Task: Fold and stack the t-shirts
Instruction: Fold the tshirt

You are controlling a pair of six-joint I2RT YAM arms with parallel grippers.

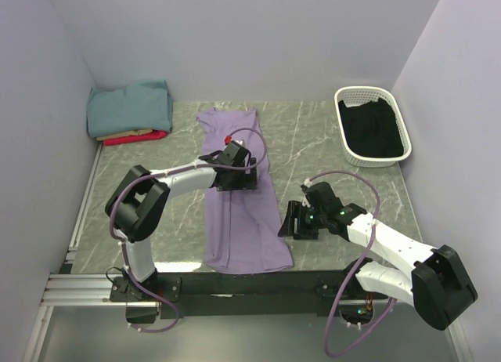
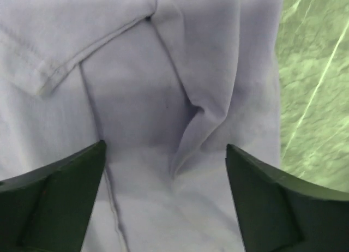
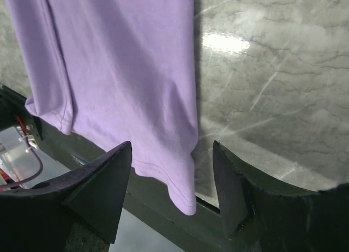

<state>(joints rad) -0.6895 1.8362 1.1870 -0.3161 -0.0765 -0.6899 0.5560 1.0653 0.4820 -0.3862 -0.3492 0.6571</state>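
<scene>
Only the top view shows the lavender t-shirt [image 1: 239, 213] whole, a long strip mid-table, and the folded stack [image 1: 129, 111] back-left. Wrist views show the left gripper [image 2: 166, 148] spread over its creases and the right gripper [image 3: 172, 148] spread at its hem corner. The table [image 1: 329, 150] is grey marble and the walls [image 1: 258, 33] are pale.

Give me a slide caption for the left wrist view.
Left gripper open above the lavender t-shirt, sleeve folded in, marble table at right.

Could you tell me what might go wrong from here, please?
1. The hem of the long lavender cloth t-shirt hangs over the grey marble table's near edge by the open right jaws; it could slip off or snag on the black rail.
2. A raised wrinkle sits between the open left jaws; folding might press it in.
</scene>
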